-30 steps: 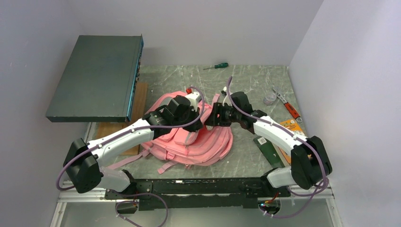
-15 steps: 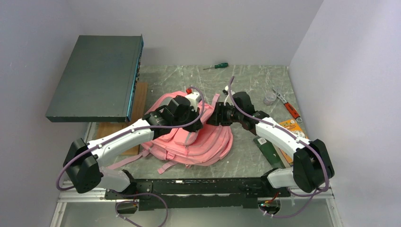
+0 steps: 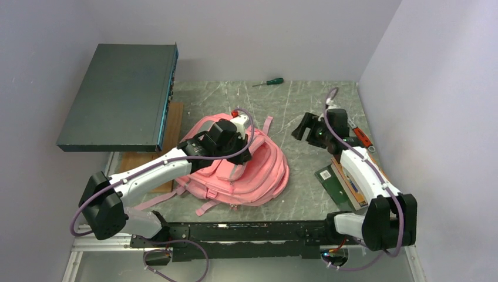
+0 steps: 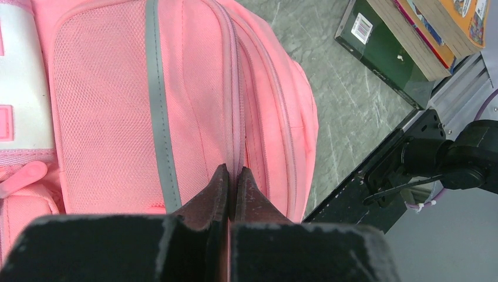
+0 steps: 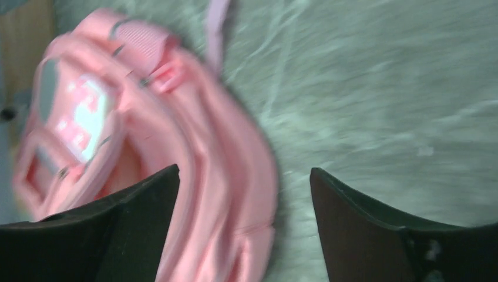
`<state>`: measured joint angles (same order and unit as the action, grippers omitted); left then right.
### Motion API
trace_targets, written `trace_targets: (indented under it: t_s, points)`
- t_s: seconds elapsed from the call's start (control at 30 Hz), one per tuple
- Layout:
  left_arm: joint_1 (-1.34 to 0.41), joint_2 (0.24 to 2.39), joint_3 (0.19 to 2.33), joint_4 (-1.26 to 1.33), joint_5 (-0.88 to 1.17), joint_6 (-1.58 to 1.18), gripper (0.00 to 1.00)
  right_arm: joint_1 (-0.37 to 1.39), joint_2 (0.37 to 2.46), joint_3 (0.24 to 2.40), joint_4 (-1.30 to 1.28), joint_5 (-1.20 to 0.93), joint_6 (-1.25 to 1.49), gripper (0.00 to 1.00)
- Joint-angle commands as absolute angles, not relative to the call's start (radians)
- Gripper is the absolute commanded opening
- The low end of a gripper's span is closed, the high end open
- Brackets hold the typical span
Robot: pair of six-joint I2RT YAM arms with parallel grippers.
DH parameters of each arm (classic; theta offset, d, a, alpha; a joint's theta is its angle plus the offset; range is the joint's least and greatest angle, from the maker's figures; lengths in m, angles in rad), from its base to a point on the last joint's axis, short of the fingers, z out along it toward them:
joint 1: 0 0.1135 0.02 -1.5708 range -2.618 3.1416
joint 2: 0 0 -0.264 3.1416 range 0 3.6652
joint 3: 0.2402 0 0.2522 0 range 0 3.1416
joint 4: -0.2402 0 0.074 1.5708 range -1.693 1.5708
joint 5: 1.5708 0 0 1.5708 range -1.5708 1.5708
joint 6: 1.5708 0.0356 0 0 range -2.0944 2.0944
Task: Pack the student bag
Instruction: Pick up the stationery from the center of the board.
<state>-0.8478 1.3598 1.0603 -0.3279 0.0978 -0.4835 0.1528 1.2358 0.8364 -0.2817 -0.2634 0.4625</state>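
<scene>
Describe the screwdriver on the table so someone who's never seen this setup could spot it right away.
Start at the pink backpack in the middle of the grey marbled table. Beyond it, near the table's far edge, a small screwdriver lies alone. Its green handle sets it apart from the red-handled tool at the right edge.

Plain pale walls (image 3: 264, 35) on three sides; grey-green marbled tabletop (image 3: 305, 100); dark slab (image 3: 117, 97) overhanging left.
</scene>
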Motion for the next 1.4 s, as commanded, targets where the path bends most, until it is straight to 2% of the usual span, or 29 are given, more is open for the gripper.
trace_targets:
  t_s: [0.0,0.2,0.33,0.57,0.87,0.97,1.2,1.37]
  points:
    - [-0.850,1.362,1.102,-0.273,0.110,-0.461,0.00,0.019,1.208,0.853,-0.296,0.024,0.512,0.90]
    - [-0.850,1.382,1.121,-0.265,0.154,-0.450,0.00,-0.047,1.383,0.944,-0.203,0.289,0.510,0.93]
    - [-0.850,1.380,1.112,-0.256,0.178,-0.459,0.00,-0.070,1.542,1.039,-0.153,0.367,0.458,0.93]
    - [-0.850,1.377,1.118,-0.281,0.170,-0.433,0.00,-0.087,1.755,1.169,-0.121,0.399,0.339,0.94]
    - [-0.849,1.414,1.120,-0.262,0.207,-0.451,0.00,-0.133,1.987,1.385,-0.171,0.272,0.251,0.94]
    - [-0.849,1.427,1.131,-0.269,0.202,-0.445,0.00,-0.138,1.999,1.387,-0.146,0.234,0.238,0.90]
    - [-0.848,1.442,1.139,-0.266,0.207,-0.455,0.00,-0.138,2.018,1.403,-0.182,0.204,0.256,0.72]
    - [-0.847,1.442,1.157,-0.276,0.195,-0.457,0.00,-0.138,2.019,1.408,-0.198,0.183,0.244,0.55]
